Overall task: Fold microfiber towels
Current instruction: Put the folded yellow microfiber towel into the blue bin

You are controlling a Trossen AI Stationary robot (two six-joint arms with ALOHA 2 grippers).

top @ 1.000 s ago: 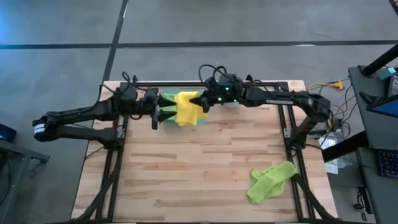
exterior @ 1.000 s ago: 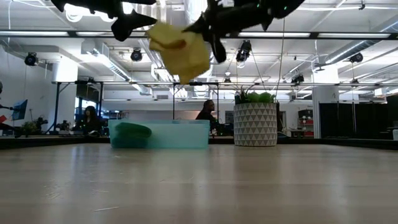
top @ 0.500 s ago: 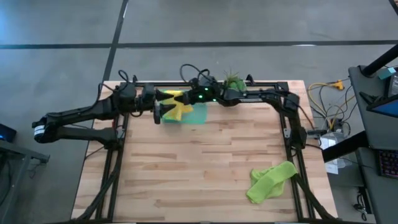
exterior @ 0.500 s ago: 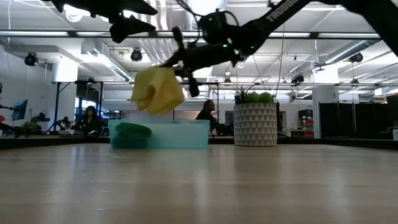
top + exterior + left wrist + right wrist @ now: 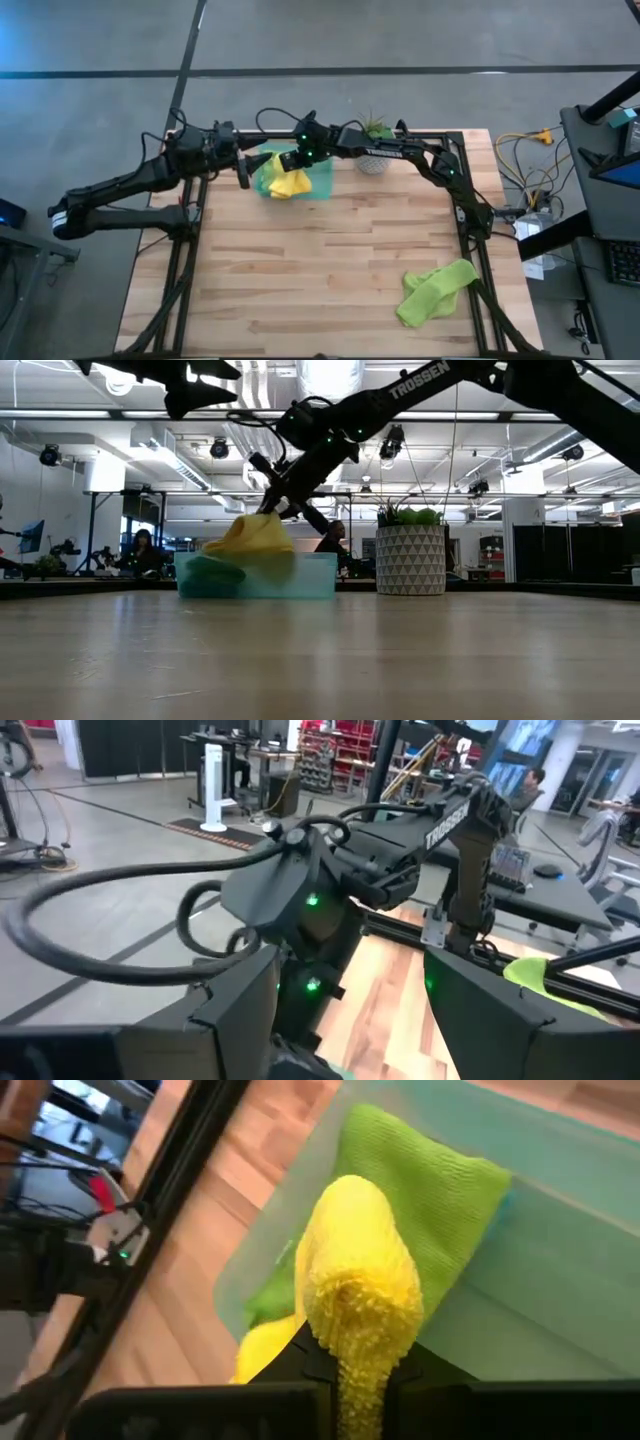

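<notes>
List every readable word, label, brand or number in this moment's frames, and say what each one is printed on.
"TROSSEN": white letters on the right arm's upper link, low view.
White lettering on the right arm's link in the left wrist view: tilted, but reads "TROSSEN".
No print visible on the yellow towel, the green tray or the planter.

Large open-plan robotics lab or industrial workshop is shown. Wooden butcher-block table (image 5: 330, 260) mounted on black metal frame, set on polished grey concrete floor (image 5: 400, 40). High ceiling with exposed ducts and strip lights (image 5: 560, 415) seen across room. Workstations and seated people (image 5: 145, 550) visible in background. Red storage racks (image 5: 335, 745) and equipment desks seen beyond. Potted plant (image 5: 410, 555) placed at table's far edge.
</notes>
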